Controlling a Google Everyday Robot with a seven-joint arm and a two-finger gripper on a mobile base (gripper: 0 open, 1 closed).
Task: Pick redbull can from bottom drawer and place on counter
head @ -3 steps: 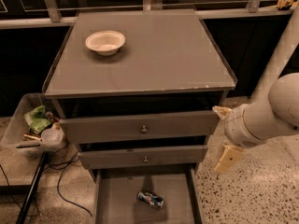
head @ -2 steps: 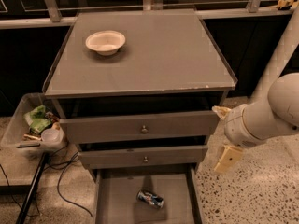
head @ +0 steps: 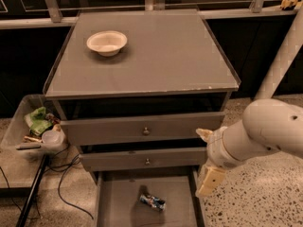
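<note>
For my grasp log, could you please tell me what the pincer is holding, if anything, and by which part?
Nothing: the pincer hangs empty to the right of the bottom drawer, and the redbull can lies on the drawer floor.

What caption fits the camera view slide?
Robot tool hovers open beside grey bottom drawer, where slim blue-and-silver drink can lies on its side.

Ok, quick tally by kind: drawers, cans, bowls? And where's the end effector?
Drawers: 3, namely top drawer, middle drawer, bottom drawer
Cans: 1, the redbull can, lying in the bottom drawer
Bowls: 1, the white bowl on the counter
Total: 5
The end effector hangs open and empty, right of the drawers.
</note>
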